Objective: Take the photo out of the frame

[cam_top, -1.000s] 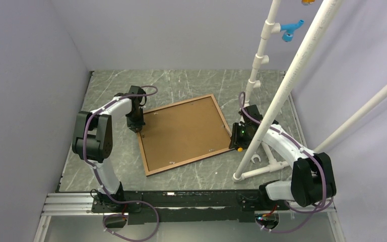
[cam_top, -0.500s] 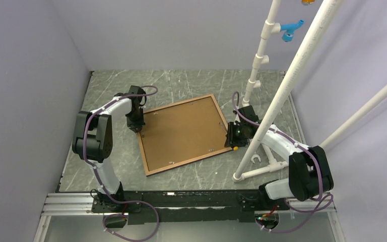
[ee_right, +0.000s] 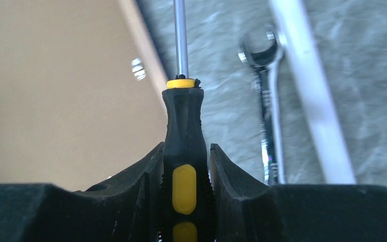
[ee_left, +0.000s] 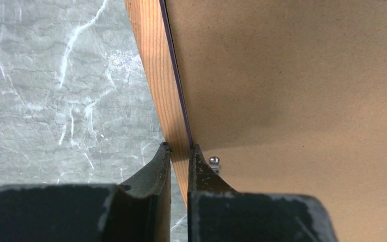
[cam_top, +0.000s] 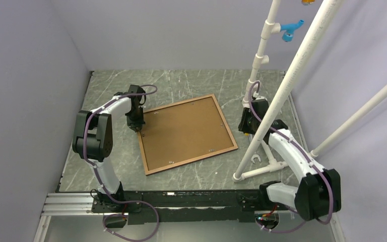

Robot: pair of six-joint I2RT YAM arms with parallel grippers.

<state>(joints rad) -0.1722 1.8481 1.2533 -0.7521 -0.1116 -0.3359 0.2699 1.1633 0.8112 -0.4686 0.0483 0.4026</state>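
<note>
A thin rectangular picture frame [cam_top: 191,161], light-brown wooden back upward, lies askew on the grey marbled worktop [cam_top: 191,83], the photo [cam_top: 184,131] seated inside it with only its brown back showing. The left gripper [ee_left: 180,148] pinches the frame's left rim between narrowed jaws near the far corner. The right gripper [cam_top: 246,123], just off the frame's right edge, holds a black-and-yellow-handled screwdriver [ee_right: 182,126] clamped in its jaws above a steel spanner [ee_right: 268,101] on the worktop.

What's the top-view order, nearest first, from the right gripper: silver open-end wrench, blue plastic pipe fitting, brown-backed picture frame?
1. Brown-backed picture frame, just left of the right gripper.
2. Silver open-end wrench, on its near side.
3. Blue plastic pipe fitting, high at the back.
</note>
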